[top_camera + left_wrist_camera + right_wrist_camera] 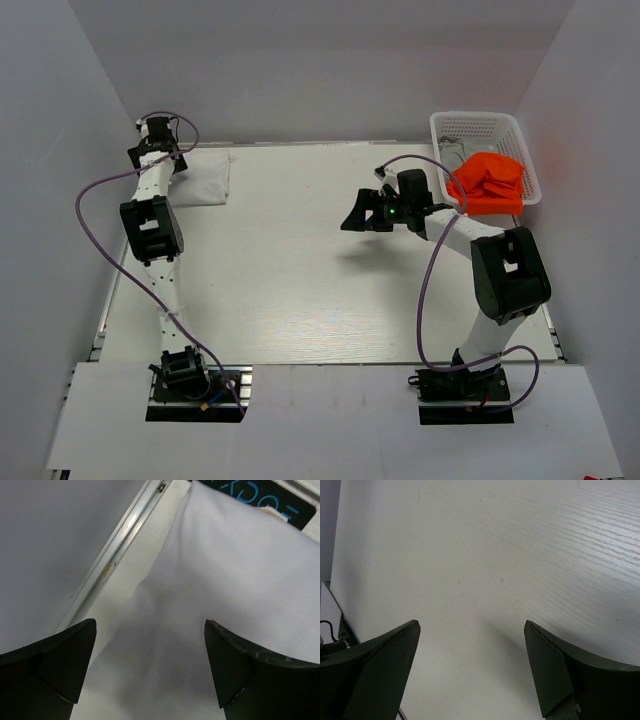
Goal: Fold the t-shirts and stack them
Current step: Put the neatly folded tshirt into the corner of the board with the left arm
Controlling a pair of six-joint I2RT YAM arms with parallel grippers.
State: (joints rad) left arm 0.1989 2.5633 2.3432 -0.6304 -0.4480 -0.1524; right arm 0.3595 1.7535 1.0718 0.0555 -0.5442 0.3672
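Observation:
The white t-shirt [203, 178] lies folded at the table's far left corner. My left gripper [165, 158] hangs over its left edge. In the left wrist view that gripper [150, 665] stands open, with the white cloth [240, 570] lying loose below the jaws and nothing between them. The orange t-shirt [489, 183] sits crumpled in the basket at the far right, and a bit of grey t-shirt [453, 153] shows behind it. My right gripper [360, 215] hovers open above the bare table, left of the basket. The right wrist view shows this gripper [470, 665] holding nothing.
The white lattice basket [480, 118] stands at the table's far right corner. A metal rail [115, 555] runs along the table's left edge beside the white shirt. A dark printed label [272, 495] shows at the shirt's far end. Grey walls close in three sides.

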